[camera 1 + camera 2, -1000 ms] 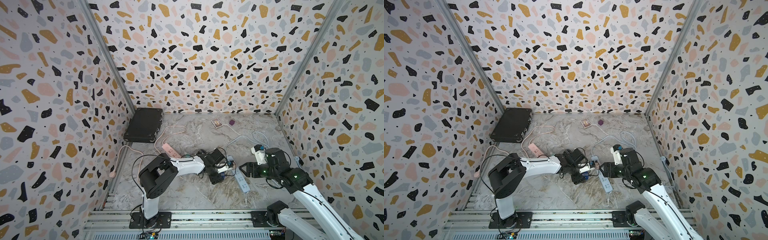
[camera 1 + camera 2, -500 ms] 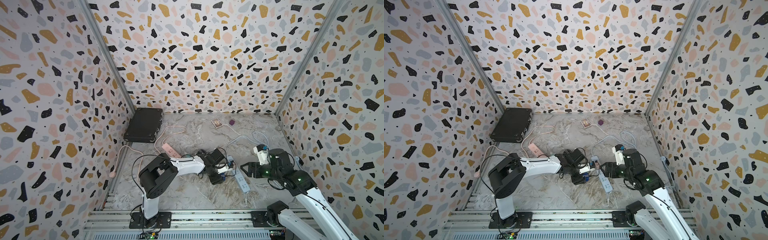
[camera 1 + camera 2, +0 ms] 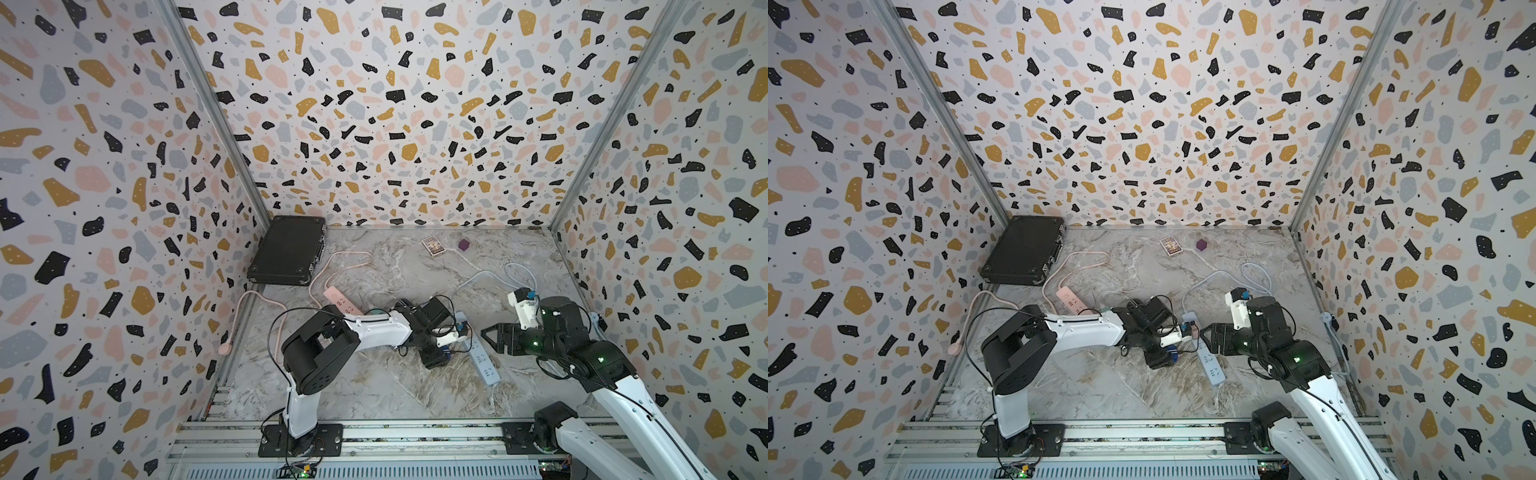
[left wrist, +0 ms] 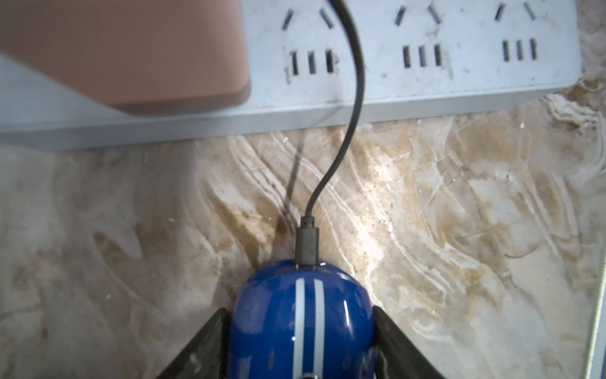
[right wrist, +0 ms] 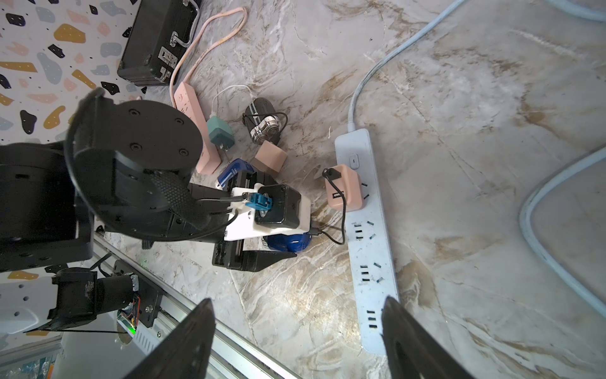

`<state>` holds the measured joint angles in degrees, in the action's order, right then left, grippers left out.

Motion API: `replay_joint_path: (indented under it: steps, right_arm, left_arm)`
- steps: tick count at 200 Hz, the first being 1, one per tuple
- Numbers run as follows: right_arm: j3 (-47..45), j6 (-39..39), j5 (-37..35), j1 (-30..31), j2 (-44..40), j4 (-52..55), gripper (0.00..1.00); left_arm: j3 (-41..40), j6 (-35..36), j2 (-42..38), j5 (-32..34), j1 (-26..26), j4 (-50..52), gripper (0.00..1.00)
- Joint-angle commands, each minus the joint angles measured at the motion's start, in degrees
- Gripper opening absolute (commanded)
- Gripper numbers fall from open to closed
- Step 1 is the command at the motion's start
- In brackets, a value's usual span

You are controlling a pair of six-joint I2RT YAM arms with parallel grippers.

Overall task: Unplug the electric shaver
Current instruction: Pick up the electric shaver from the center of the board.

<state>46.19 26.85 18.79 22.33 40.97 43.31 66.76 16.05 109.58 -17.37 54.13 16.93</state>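
The blue shaver (image 4: 272,334) lies on the marble table (image 3: 374,395), just beside the grey strip (image 4: 459,85) and on the left arm's side of it. The left gripper (image 4: 297,310) sits low over it, one dark finger against each flank. I see no gap on either side, so it looks pinched. A thin dark cable (image 4: 355,98) is seated in the shaver's end and curls up across the strip. In the right wrist view it loops round to a pink adapter (image 5: 344,192) that is plugged into the strip near the switch end. The right gripper (image 5: 296,331) hangs above the far end of the strip with its fingers spread wide and nothing between them; in a top view it (image 3: 492,336) points toward the left arm. Behind the left wrist sit a black shaver (image 5: 262,123) (three round heads, cord wound about it), a green plug (image 5: 220,133), a loose pink cube (image 5: 270,157) and a pink strip (image 5: 193,115), all close together. Farther back, a black case (image 3: 286,253) lies flat in the corner. A small card box (image 3: 433,246) and a purple bit (image 3: 464,245) lie near the back wall, well apart from the arms.
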Motion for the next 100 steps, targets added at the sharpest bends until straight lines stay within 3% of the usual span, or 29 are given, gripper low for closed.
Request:
replay_joint_path:
  steps: [1,60,100]
  right_arm:
    - [1.97,0.19,0.46,-0.35,-0.40,1.43,0.81]
    - [2.01,0.30,0.43,-0.53,-0.73,1.42,0.81]
    - [2.50,0.89,-0.44,-0.66,-2.26,1.62,0.81]
  left_arm:
    - [0.12,0.38,2.52,-1.46,-0.08,1.73,0.63]
    - [-0.05,-0.08,-0.19,-0.41,-0.15,3.01,0.53]
    - [-0.15,-1.06,-5.67,0.71,-0.10,4.04,0.52]
